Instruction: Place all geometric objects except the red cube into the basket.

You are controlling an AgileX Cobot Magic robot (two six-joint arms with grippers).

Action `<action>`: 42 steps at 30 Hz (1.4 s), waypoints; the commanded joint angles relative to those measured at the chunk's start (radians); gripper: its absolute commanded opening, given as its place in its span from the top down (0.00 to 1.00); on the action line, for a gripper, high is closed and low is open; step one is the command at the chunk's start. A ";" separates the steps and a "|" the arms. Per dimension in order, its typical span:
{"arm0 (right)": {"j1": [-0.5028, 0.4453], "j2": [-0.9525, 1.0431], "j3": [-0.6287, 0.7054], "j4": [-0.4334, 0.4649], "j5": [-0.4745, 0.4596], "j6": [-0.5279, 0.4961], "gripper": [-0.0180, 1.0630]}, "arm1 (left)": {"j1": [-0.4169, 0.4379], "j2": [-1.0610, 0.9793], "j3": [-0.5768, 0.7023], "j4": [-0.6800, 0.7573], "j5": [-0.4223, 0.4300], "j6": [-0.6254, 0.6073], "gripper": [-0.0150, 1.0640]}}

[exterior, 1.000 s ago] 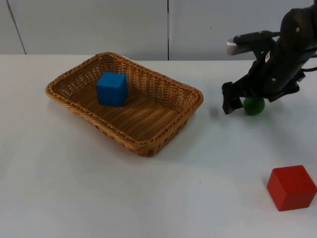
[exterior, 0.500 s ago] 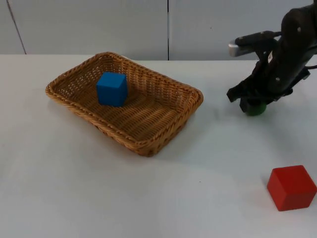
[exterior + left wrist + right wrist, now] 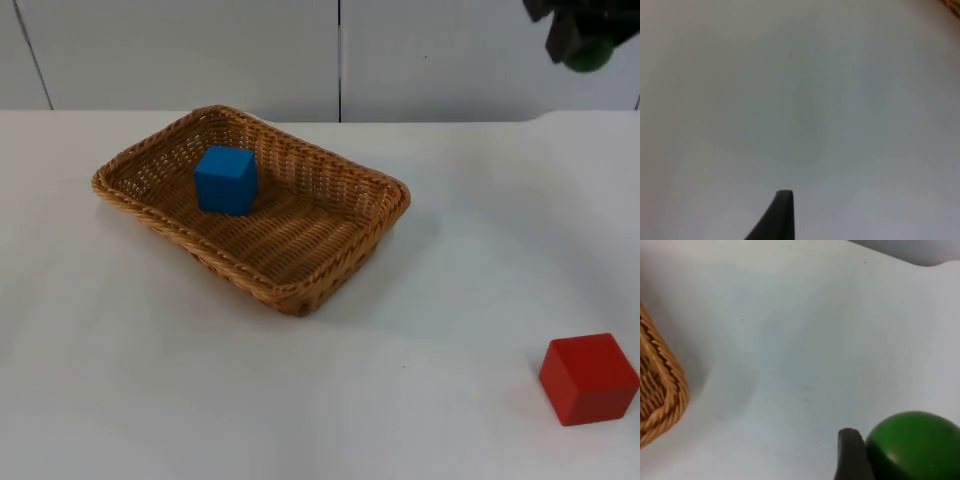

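We hold the green ball (image 3: 590, 52) clamped in our right gripper (image 3: 572, 35) high above the table (image 3: 450, 290) to clear the basket (image 3: 300, 295) rim, blue cube (image 3: 226, 179) already inside; the red cube (image 3: 588, 378) sits apart, and the waiting left gripper is open.

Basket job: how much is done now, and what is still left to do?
Done: the blue cube lies in the basket. In hand: the right claw holds the green ball high above the table. Left: drop the ball into the basket. The red cube stays out.
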 commanded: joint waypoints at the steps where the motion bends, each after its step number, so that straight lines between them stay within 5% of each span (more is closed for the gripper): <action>1: 0.001 -0.018 -0.005 -0.003 0.023 -0.016 0.98 | 0.002 -0.008 0.004 0.000 -0.010 -0.007 0.01; 6: 0.012 -0.019 -0.005 0.043 0.047 -0.058 0.98 | 0.002 -0.008 0.004 -0.002 -0.011 -0.007 0.01; 14: 0.180 -0.007 -0.008 0.111 -0.007 -0.138 0.98 | 0.002 -0.008 0.004 -0.005 -0.011 -0.007 0.01; 25: 0.349 0.221 -0.199 0.129 0.059 -0.138 0.98 | 0.002 -0.008 0.004 -0.006 -0.011 -0.007 0.01; 38: 0.384 0.393 -0.225 0.131 -0.194 -0.138 0.98 | 0.002 -0.008 0.004 -0.025 -0.014 0.000 0.01; 42: 0.384 0.428 -0.225 0.135 -0.219 -0.138 0.88 | 0.002 -0.008 0.004 -0.025 -0.014 0.000 0.01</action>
